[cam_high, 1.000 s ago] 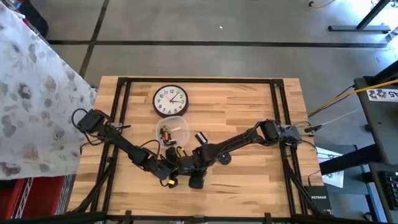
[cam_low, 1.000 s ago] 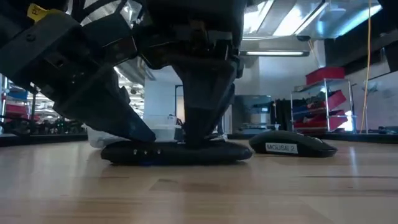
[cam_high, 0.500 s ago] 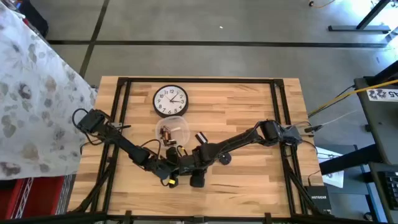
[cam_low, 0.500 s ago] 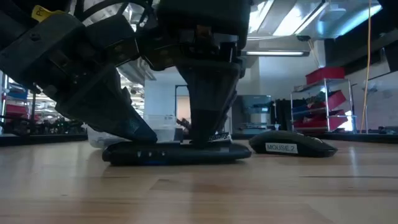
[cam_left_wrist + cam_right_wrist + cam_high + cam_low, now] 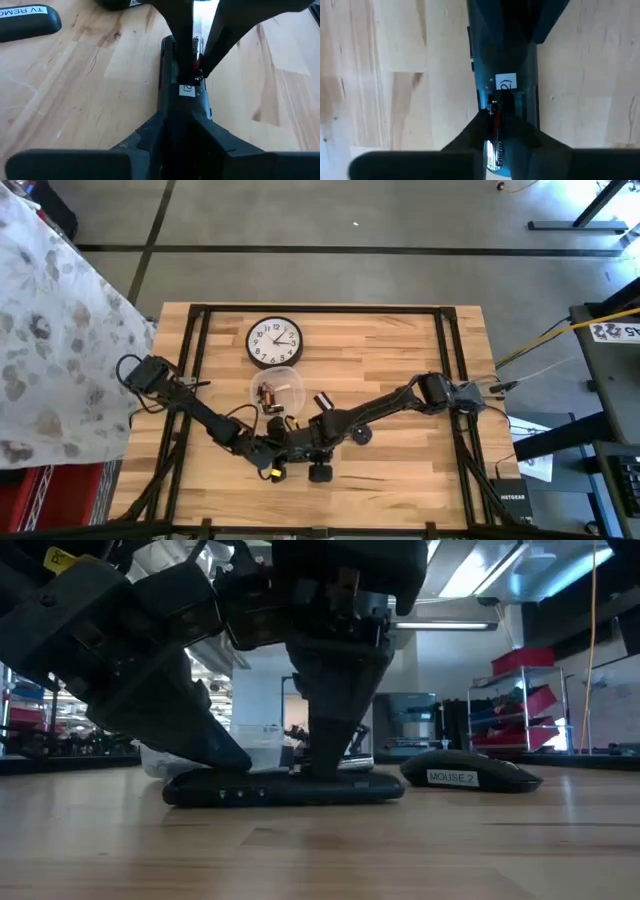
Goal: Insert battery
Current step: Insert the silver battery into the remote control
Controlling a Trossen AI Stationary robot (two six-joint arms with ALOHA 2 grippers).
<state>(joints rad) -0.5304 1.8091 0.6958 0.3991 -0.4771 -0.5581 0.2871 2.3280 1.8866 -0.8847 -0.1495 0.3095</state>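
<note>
A black remote (image 5: 285,790) lies flat on the wooden table, back up, with its battery compartment (image 5: 186,70) open beside a white label (image 5: 186,90). My left gripper (image 5: 182,122) is shut on one end of the remote. My right gripper (image 5: 495,125) stands over the compartment from the opposite end, shut on a battery (image 5: 494,147). In the high view both grippers (image 5: 288,448) meet near the table's front middle and hide most of the remote. My left gripper pinches the remote's two long sides (image 5: 167,112) between its fingers, near one end. Its fingers (image 5: 195,730) come slanting down along the remote, which stays flat on the table. My right gripper pinches the battery (image 5: 196,52) between its two fingers. The fingers (image 5: 330,725) point down from above, and the battery's lower end sits in the open compartment.
A mouse labelled MOUSE 2 (image 5: 470,775) lies close to the right of the remote. A clear bowl with batteries (image 5: 275,392) and a wall clock (image 5: 274,342) lie farther back. A second remote (image 5: 25,22) lies nearby, and a small dark part (image 5: 323,400) lies beside the bowl.
My right gripper has edged a little toward the table's right edge along the remote, still shut on the battery. The remote has stayed flat in my left gripper's hold.
</note>
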